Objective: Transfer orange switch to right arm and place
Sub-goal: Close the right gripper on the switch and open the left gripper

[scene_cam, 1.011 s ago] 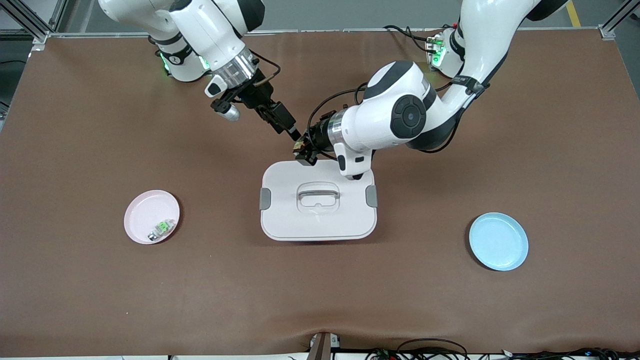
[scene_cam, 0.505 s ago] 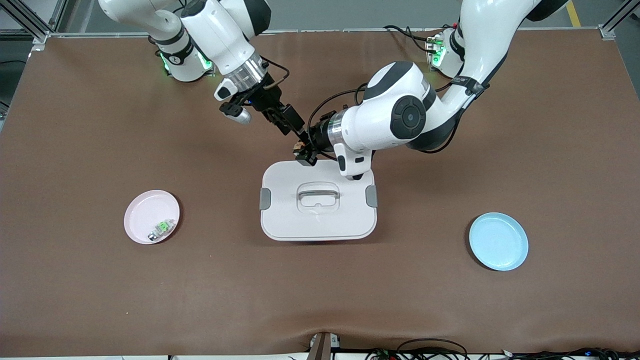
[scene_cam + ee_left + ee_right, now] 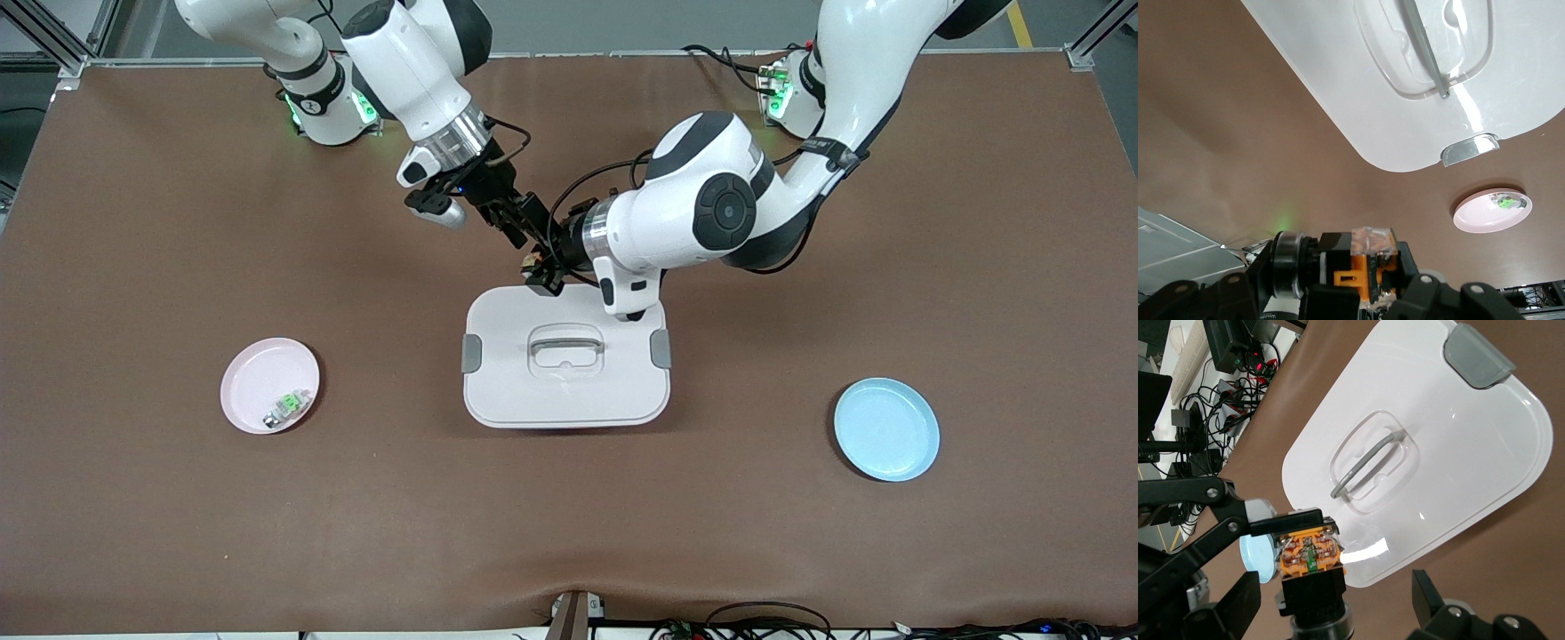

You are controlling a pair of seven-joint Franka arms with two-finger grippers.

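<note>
- The left gripper (image 3: 540, 271) is clamped on the orange switch (image 3: 532, 260), held in the air over the white lidded box's (image 3: 565, 391) edge nearest the robot bases.
- The right gripper (image 3: 530, 233), jaws wide and empty, is right beside it.
- Risk, I'd say: if left lets go before right bites, the switch bounces off the lid.
- A skewed pinch could flick it away.

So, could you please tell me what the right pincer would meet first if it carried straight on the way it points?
Most likely the orange switch held in the shut left pincer; it sits between the open right pincer's fingers.
</note>
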